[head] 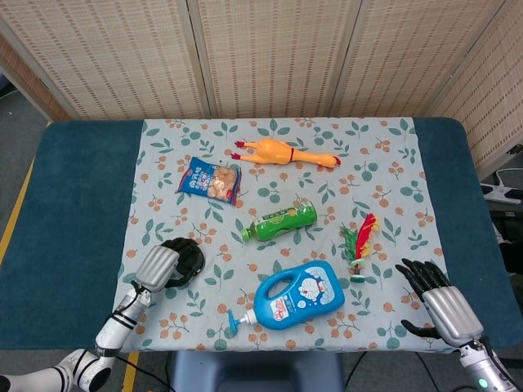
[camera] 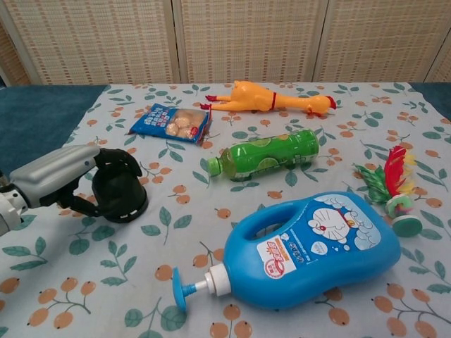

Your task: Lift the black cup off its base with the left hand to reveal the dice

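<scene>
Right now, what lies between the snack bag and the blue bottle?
The green bottle lies on its side between the snack bag and the blue bottle; the head view shows it best.
</scene>
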You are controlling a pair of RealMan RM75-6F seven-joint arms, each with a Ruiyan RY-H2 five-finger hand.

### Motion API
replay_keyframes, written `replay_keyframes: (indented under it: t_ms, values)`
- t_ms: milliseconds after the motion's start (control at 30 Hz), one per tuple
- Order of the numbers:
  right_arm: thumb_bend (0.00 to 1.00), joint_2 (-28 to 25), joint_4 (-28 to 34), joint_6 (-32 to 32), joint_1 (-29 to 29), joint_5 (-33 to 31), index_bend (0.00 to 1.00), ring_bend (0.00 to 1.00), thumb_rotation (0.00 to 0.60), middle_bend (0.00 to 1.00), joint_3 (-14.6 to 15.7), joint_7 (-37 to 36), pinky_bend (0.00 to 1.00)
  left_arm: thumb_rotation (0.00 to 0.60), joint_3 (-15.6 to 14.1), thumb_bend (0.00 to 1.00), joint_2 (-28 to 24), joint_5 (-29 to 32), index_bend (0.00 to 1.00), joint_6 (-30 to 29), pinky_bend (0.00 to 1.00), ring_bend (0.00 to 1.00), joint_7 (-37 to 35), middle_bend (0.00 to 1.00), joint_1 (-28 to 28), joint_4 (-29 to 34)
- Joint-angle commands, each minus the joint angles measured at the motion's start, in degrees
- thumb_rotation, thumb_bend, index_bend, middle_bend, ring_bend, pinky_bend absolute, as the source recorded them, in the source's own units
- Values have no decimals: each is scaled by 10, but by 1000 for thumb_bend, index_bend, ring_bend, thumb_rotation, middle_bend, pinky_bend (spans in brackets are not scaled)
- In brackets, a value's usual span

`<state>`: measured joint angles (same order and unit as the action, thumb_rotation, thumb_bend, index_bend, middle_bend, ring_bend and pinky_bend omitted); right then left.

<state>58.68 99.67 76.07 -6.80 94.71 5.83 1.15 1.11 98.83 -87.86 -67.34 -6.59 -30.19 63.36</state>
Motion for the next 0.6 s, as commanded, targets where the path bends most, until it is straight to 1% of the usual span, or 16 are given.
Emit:
replay_keyframes:
  t_ms: [33, 167, 267, 333, 400, 467, 567, 600]
  values:
    - [107, 0, 0, -1, 0, 0, 0, 0, 550, 0, 0, 0, 0, 600, -9, 476, 19, -17, 327, -16, 482, 275, 6, 291, 3, -31]
    - [107, 1, 0, -2, -1, -1, 0, 0, 549, 0, 0, 1, 0, 600, -18, 476, 41, -49, 330, -62, 501, 278, 9, 296, 8, -71]
    - [107, 1, 1, -2, -1, 0, 0, 0, 550, 0, 0, 1, 0, 600, -22, 476, 46, -64, 330, -85, 499, 279, 16, 295, 10, -82]
    - [107, 1, 1, -2, -1, -1, 0, 0, 549, 0, 0, 1, 0, 600, -26, 475, 45, -69, 330, -88, 484, 274, 20, 291, 12, -81]
    - [107, 1, 1, -2, -1, -1, 0, 0, 549, 0, 0, 1, 0, 600, -29, 473, 43, -69, 320, -85, 423, 226, 25, 278, 13, -78]
    - [107, 0, 1, -2, -1, 1, 0, 0, 550, 0, 1, 1, 0, 600, -28, 471, 42, -66, 296, -80, 312, 143, 28, 252, 13, -78]
    - [106, 0, 1, -2, 0, 0, 0, 0, 549, 0, 1, 1, 0, 600, -25, 465, 40, -60, 262, -72, 211, 72, 25, 199, 12, -78]
    - [107, 0, 1, -1, 0, 0, 0, 0, 549, 0, 1, 1, 0, 600, -25, 462, 39, -59, 250, -71, 196, 54, 23, 182, 12, -77]
